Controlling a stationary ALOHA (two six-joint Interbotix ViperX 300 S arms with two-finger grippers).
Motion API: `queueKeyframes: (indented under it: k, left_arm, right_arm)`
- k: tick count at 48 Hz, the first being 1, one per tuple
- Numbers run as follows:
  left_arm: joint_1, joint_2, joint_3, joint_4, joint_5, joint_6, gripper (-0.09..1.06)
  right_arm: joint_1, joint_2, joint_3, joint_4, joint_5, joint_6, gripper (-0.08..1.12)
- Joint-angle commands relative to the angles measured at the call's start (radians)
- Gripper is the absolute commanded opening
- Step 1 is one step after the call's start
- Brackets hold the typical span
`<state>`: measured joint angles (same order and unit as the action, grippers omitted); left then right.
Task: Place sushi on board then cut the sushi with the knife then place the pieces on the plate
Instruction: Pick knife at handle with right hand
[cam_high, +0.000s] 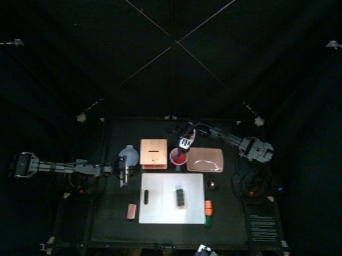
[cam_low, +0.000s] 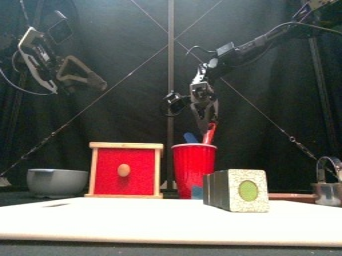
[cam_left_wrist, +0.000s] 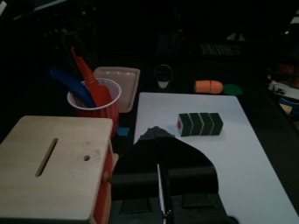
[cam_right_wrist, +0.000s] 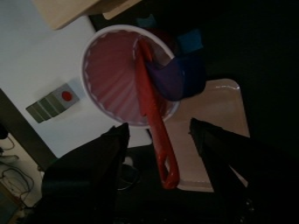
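The dark green sushi roll (cam_high: 178, 197) lies on the white board (cam_high: 154, 190); it is near and large in the front view (cam_low: 241, 190) and also shows from the left wrist (cam_left_wrist: 201, 123). A red cup (cam_high: 181, 158) behind the board holds a red knife (cam_right_wrist: 152, 105) and a blue knife (cam_right_wrist: 181, 74). My right gripper (cam_right_wrist: 159, 129) hangs over the cup (cam_low: 194, 168), open, one jaw on each side of the red knife's handle. To the cup's right lies the pink plate (cam_high: 207, 160). My left gripper (cam_high: 127, 160) rests, shut, left of the wooden box.
The wooden box (cam_high: 154, 152) with its red drawer front (cam_low: 124, 170) stands left of the cup. A blue-grey bowl (cam_low: 56, 181) sits far left, a metal cutter (cam_low: 327, 186) far right. Small toy foods lie at the board's left (cam_high: 131, 209) and right (cam_high: 209, 207).
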<state>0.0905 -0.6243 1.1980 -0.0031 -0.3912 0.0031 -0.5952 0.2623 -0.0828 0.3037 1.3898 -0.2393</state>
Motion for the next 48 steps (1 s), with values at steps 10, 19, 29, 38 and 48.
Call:
queueKeyframes:
  k: [10,19,29,38,48]
  left_arm:
    - [0.003,0.0,-0.012,0.0,-0.009,0.002,-0.02]
    - [0.003,0.0,-0.006,0.0,-0.011,0.0,-0.02]
    - [0.005,0.0,-0.005,0.0,-0.011,0.0,-0.02]
    - [0.005,0.0,-0.005,0.0,-0.011,-0.002,-0.02]
    - [0.005,0.0,-0.005,0.0,-0.011,-0.005,-0.02]
  right_arm:
    - [-0.002,0.003,-0.034,-0.009,0.009,-0.003,0.89]
    - [-0.002,0.011,-0.034,-0.009,0.02,-0.003,0.79]
    - [0.0,0.011,-0.034,-0.011,0.025,-0.002,0.6]
    - [0.0,0.011,-0.035,-0.005,0.043,0.003,0.41]
    - [0.014,-0.018,-0.054,-0.006,0.078,0.014,0.27]
